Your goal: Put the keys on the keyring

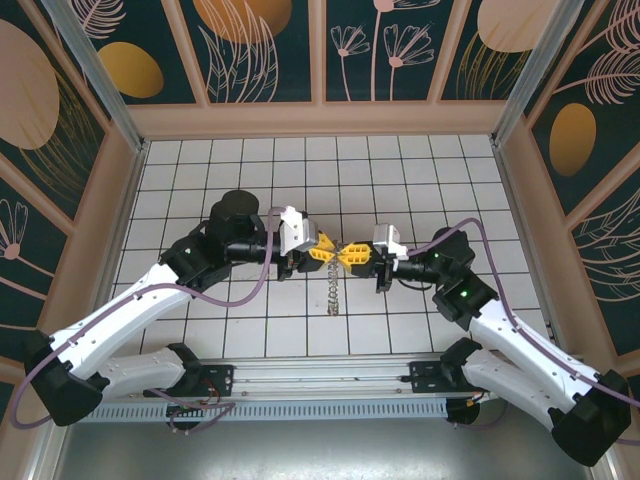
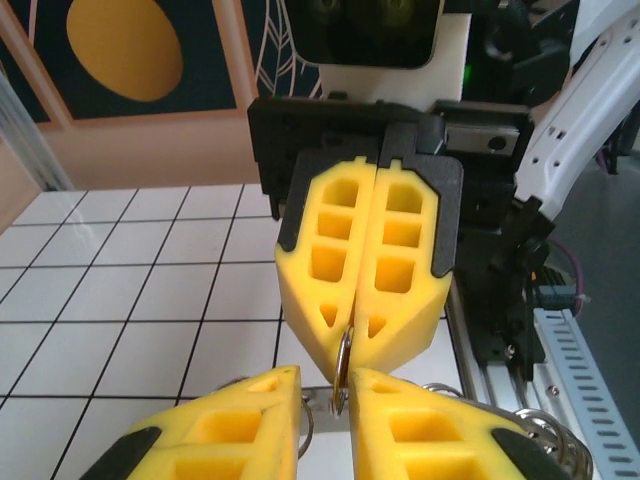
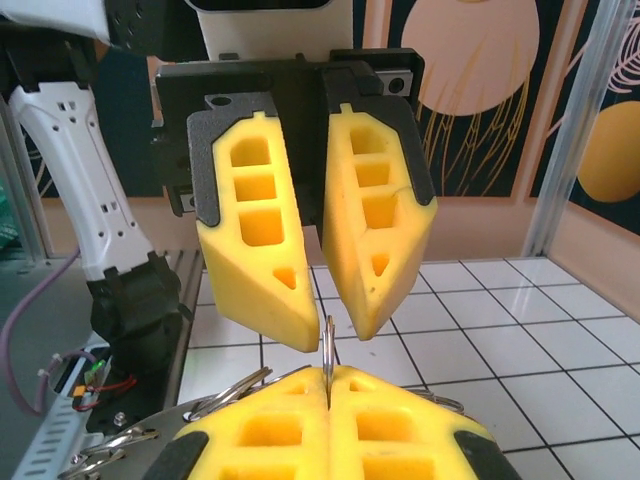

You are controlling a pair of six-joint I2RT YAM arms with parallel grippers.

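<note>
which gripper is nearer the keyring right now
Right. The right gripper is shut on the keyring, pinching its edge. The left gripper faces it tip to tip with its jaws parted, one finger on each side of the ring, not clamped on it.

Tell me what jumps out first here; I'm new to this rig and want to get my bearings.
Two arms meet tip to tip over the middle of the tiled table, left gripper facing right gripper. The right one is shut on a thin metal ring standing on edge; the left's jaws stand slightly apart. A string of wire loops trails from them toward the near edge.
</note>
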